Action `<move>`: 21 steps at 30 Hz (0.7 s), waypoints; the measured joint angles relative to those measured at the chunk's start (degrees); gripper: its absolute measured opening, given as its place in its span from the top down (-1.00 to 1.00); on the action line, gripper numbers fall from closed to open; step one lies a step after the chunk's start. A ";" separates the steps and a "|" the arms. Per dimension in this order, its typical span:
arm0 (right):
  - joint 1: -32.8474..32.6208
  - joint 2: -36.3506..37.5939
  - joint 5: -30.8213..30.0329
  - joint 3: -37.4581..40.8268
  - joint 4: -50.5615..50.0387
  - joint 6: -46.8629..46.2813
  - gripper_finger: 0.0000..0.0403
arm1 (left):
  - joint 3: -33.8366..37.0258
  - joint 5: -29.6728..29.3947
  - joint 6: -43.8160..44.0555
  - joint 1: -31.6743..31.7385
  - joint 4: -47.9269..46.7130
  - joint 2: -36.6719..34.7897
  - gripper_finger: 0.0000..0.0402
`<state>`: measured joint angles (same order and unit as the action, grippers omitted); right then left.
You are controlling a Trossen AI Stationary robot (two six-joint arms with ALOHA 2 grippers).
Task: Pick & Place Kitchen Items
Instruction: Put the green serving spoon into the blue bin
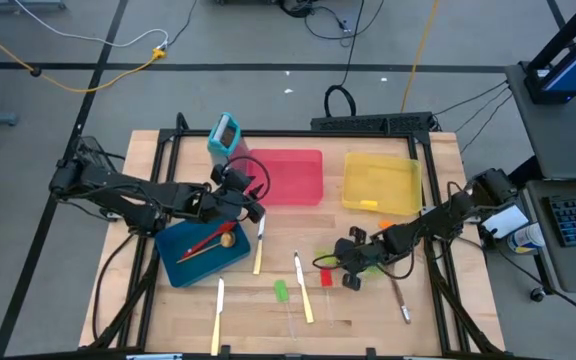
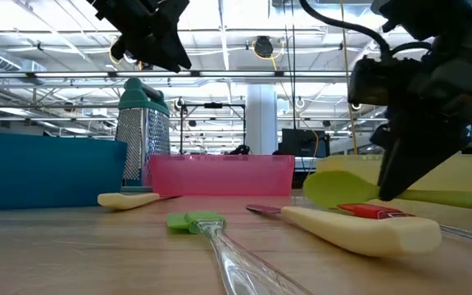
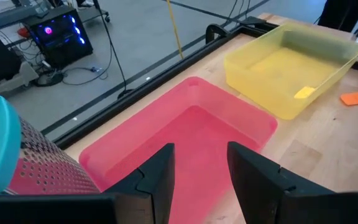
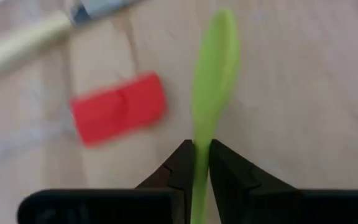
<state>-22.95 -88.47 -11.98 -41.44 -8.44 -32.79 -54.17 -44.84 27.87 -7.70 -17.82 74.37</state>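
My right gripper (image 1: 346, 262) is shut on a green spoon (image 4: 215, 68) near the table's middle right. In the low view the spoon's bowl (image 2: 338, 188) points left and its handle (image 2: 457, 197) runs right past the gripper (image 2: 392, 192). A red piece (image 4: 118, 107) lies on the wood beside it. My left gripper (image 3: 197, 168) stands open above the red tray (image 3: 185, 130) with nothing between its fingers. The blue tray (image 1: 183, 262) holds a red spoon and a wooden spoon (image 1: 213, 240). My right gripper pinches the green spoon's handle just behind the bowl (image 4: 199, 140) between its two fingers (image 4: 225, 165). The fingers slant down from above. The spoon lies about level, low over the table. Whether its bowl touches the wood I cannot tell.
Cream-handled knives (image 1: 259, 245) (image 1: 217, 315) (image 1: 303, 290), a green spatula (image 1: 281, 291) and a slim utensil (image 1: 400, 300) lie on the near half. The yellow tray (image 1: 408, 175) holds a yellow piece (image 1: 368, 205). A teal grater (image 1: 225, 135) stands at the far left of the red tray.
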 joint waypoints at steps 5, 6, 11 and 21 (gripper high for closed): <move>0.01 5.57 -2.74 -0.07 -0.05 5.97 0.88 | 0.00 -0.02 1.87 -1.71 0.01 0.04 0.24; -0.03 6.49 -3.90 -0.07 -0.10 7.42 0.88 | 0.00 -0.05 2.36 -2.14 0.14 0.35 0.24; 0.01 10.00 -8.28 -0.07 0.17 13.40 0.87 | 0.08 1.65 3.88 -4.50 1.00 2.36 0.24; 0.01 12.13 -19.53 -0.16 2.07 22.08 0.85 | 0.07 7.60 6.97 -8.31 8.09 10.32 0.24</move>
<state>-22.94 -76.34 -31.51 -41.60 -6.37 -10.71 -54.11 -37.24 34.84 -16.01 -9.74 84.68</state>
